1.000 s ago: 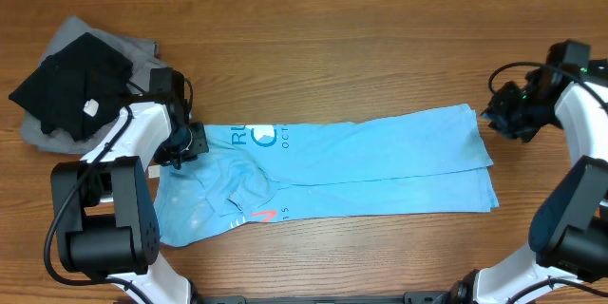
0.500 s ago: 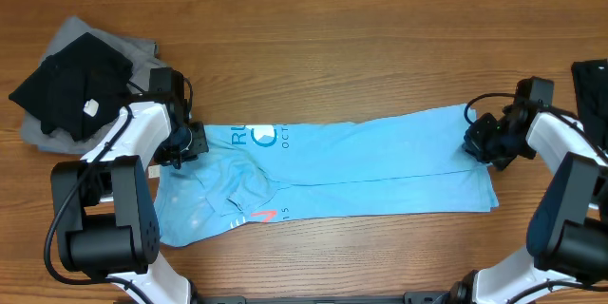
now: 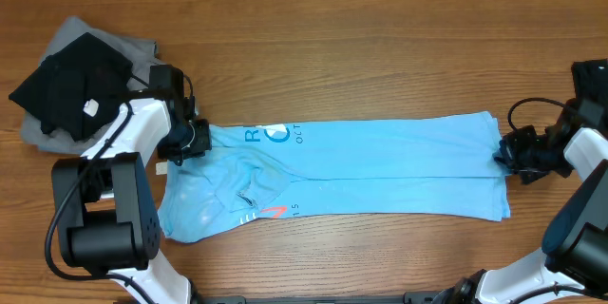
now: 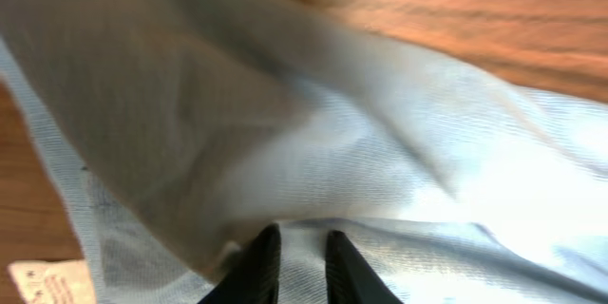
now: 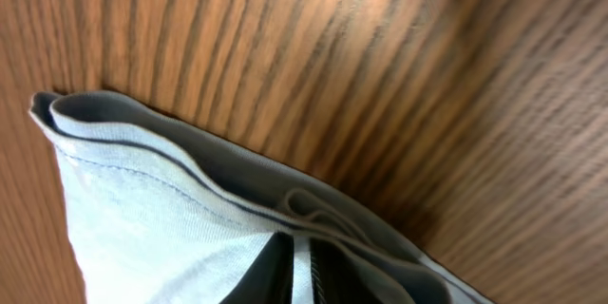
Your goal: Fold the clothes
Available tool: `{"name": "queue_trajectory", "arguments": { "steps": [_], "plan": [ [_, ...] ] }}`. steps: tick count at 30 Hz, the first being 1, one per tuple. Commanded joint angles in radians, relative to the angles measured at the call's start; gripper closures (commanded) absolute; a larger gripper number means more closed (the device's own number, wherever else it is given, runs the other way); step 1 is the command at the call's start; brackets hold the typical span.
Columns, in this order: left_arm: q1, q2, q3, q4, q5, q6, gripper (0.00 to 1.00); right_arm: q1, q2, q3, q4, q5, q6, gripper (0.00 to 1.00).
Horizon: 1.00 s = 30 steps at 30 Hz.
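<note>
The light blue T-shirt [image 3: 380,166] lies folded into a long band across the table, its lettering near the left end. My left gripper [image 3: 198,139] sits at the shirt's upper left edge. In the left wrist view its fingertips [image 4: 302,237] stand a little apart, with the shirt's cloth [image 4: 380,133] lying flat in the gap and not pinched. My right gripper [image 3: 506,155] is at the shirt's right end. There its jaws [image 5: 300,242] are shut on a thin strip of the layered hem [image 5: 171,218]. The other clothes, black [image 3: 71,85] on grey [image 3: 85,33], are piled at the far left.
The pile of black and grey garments sits just up and left of my left arm. A small white tag [image 4: 47,283] lies at the shirt's left edge. Bare wooden table [image 3: 361,47] surrounds the shirt.
My right gripper closed on the shirt's right end and drew it rightwards, pulling the band longer and straighter. My left gripper's jaws parted slightly and stayed in place.
</note>
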Motion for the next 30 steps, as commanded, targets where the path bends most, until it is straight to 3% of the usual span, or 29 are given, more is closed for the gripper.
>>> {"name": "queue_trajectory", "arguments": {
  "steps": [1,8,14,16,19,21,25,30],
  "plan": [
    [0.001,0.029,0.104,-0.034,0.089,0.045,0.74,-0.01,-0.003,0.088,-0.035,0.008,-0.045,0.87],
    [0.001,0.029,0.386,-0.239,0.188,0.051,0.63,0.024,-0.121,0.26,-0.184,-0.078,-0.123,0.81],
    [0.001,0.029,0.499,-0.36,0.269,0.051,0.58,0.19,-0.151,0.252,-0.217,-0.148,-0.196,0.82],
    [-0.001,0.03,0.498,-0.408,0.322,0.068,0.59,0.275,-0.145,0.229,-0.209,-0.138,-0.234,0.81],
    [-0.016,0.03,0.48,-0.476,0.261,0.092,0.67,0.389,-0.122,0.213,-0.209,-0.072,-0.237,0.81],
    [-0.029,0.03,0.446,-0.499,0.237,0.095,0.78,0.457,-0.101,0.207,-0.209,-0.097,-0.288,0.82],
    [-0.058,0.03,0.343,-0.521,0.246,0.103,0.75,0.58,-0.081,0.206,-0.262,-0.174,-0.44,0.77],
    [-0.104,0.03,0.188,-0.503,0.301,0.103,0.73,0.64,-0.081,0.206,-0.263,0.014,-0.305,0.72]
  ]
}}
